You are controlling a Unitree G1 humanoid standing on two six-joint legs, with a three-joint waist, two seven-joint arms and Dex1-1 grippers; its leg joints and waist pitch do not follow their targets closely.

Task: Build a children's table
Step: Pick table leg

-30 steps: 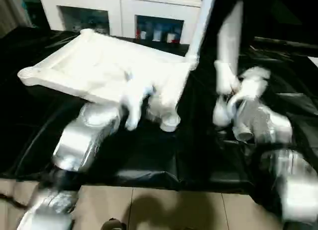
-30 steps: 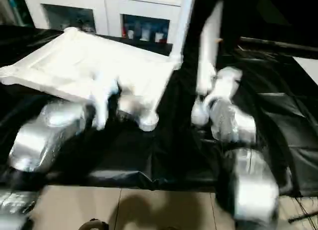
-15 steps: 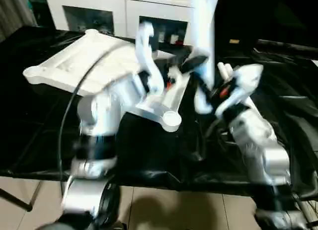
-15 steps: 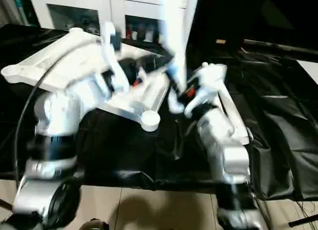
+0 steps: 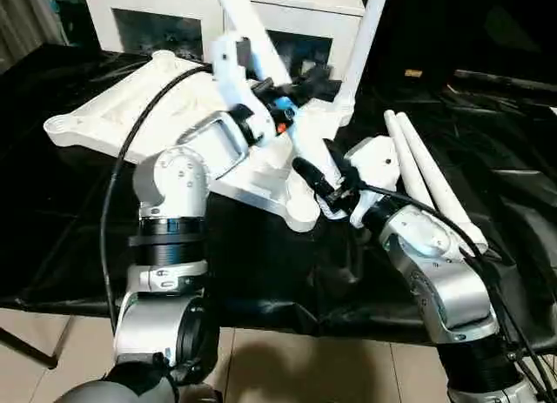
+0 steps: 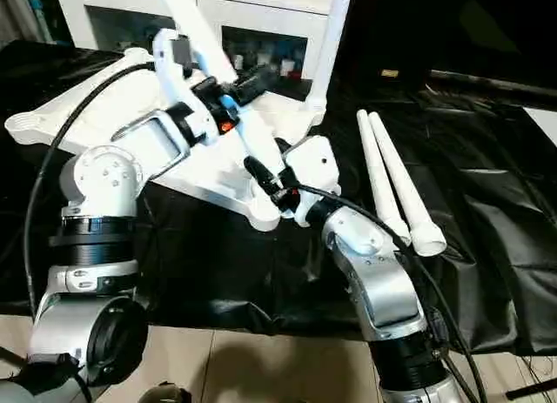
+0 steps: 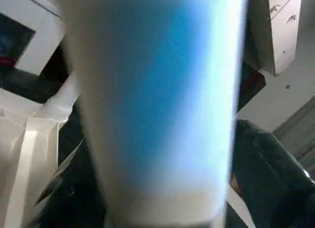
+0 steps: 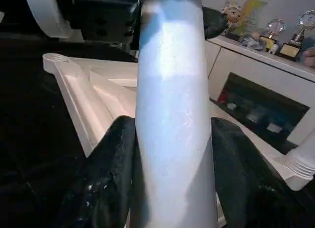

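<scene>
We find one leg point(image 5: 364, 46) seated at the tabletop's point(image 5: 113, 116) far corner, two legs point(image 6: 392, 190) lying unfitted; both the left gripper point(image 5: 283, 103) and right gripper point(image 6: 265, 181) grasp the second leg point(image 8: 170, 114).

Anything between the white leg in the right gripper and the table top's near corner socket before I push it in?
Nothing visible. The round near corner socket of the white plastic table top looks open. The right gripper grips the white tubular leg low down, so its fingers may meet the socket rim.
</scene>
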